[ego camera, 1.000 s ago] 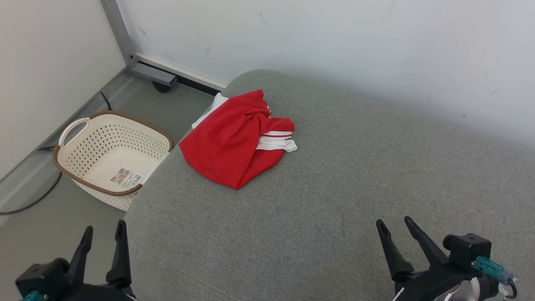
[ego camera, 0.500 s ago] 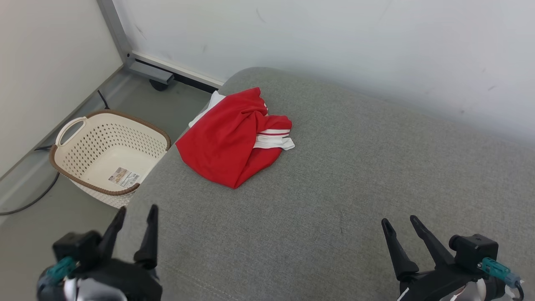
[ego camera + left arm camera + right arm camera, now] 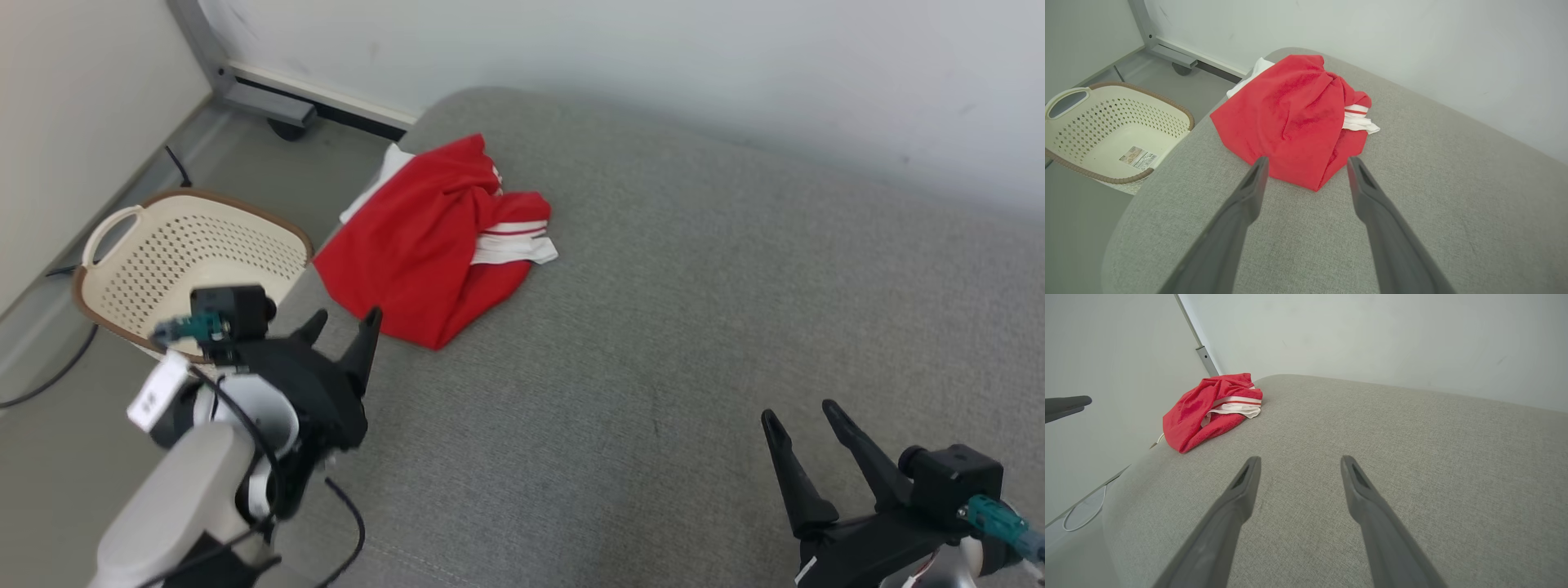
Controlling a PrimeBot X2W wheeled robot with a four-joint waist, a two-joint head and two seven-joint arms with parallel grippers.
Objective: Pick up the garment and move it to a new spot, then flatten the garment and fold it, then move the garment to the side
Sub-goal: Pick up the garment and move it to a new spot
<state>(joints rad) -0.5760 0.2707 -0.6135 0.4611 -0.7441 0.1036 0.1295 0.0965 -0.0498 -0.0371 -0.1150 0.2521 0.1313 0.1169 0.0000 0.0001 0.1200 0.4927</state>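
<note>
The garment (image 3: 424,245) is a crumpled red piece with white striped trim, lying near the far left corner of the grey cushion (image 3: 653,327). It also shows in the left wrist view as the garment (image 3: 1294,118) and in the right wrist view as the garment (image 3: 1204,410). My left gripper (image 3: 347,322) hovers open just short of the garment's near edge, fingers pointing at it, nothing between them. In its own view the left gripper (image 3: 1306,163) frames the red cloth's near tip. My right gripper (image 3: 800,416) stands open and empty at the lower right, far from the garment.
A cream perforated laundry basket (image 3: 114,245) with a brown rim sits on the floor left of the cushion, close to my left arm. A metal frame foot with a castor (image 3: 277,110) stands by the white wall. A dark cable (image 3: 49,380) runs along the floor.
My left arm has reached forward to the garment's near edge. The head camera has tilted, shifting the whole scene up and to the left. The right gripper has barely moved.
</note>
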